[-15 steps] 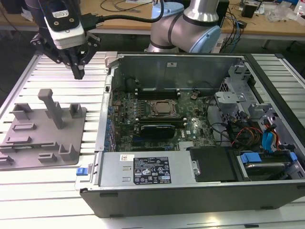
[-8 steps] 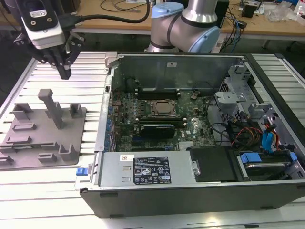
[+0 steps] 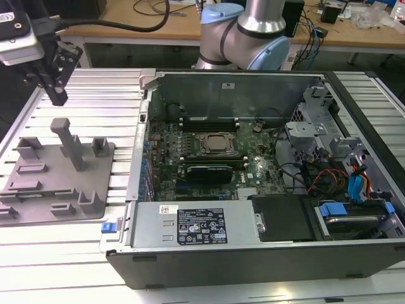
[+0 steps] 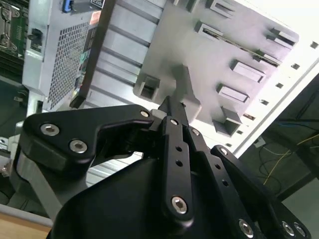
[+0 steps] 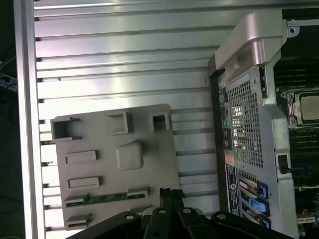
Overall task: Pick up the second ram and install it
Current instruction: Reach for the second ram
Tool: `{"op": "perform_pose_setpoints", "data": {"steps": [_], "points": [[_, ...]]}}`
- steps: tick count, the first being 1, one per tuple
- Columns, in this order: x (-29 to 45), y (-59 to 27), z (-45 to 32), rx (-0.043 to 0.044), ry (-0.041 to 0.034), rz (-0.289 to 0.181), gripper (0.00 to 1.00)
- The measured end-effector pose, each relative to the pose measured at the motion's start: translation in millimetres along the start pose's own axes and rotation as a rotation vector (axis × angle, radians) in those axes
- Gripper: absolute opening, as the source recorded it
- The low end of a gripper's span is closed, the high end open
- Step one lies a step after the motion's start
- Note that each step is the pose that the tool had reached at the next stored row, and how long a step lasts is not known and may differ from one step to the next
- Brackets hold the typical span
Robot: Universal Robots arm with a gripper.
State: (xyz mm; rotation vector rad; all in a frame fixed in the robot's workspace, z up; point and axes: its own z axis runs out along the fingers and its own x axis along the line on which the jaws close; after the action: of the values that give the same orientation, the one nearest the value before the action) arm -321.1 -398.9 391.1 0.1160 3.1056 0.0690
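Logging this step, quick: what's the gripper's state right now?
Gripper: fingers closed, holding nothing. The second ram lies in the grey tray.

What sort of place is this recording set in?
Probably a robotics lab workbench: an open computer case lies on a slotted aluminium table beside a grey tray, with wooden desks and trailing cables behind.

You see the grey tray [image 5: 149, 159] on the slotted table [image 5: 124, 64]. The second ram [image 5: 102, 198] sits across its holders; the gripper [image 5: 172, 192], tips together, hovers near one end.
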Motion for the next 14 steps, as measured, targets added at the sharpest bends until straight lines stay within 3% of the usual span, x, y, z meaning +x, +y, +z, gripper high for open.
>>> {"op": "perform_pose_setpoints", "data": {"steps": [4,6,14], "points": [[19.1,-1.5,1.5,-0.0001,-0.0004,0.0,0.08],[32.8,-2.6,4.2,-0.0001,-0.0004,0.0,0.08],[57.9,-5.3,13.5,-0.0001,-0.0004,0.0,0.08]]}}
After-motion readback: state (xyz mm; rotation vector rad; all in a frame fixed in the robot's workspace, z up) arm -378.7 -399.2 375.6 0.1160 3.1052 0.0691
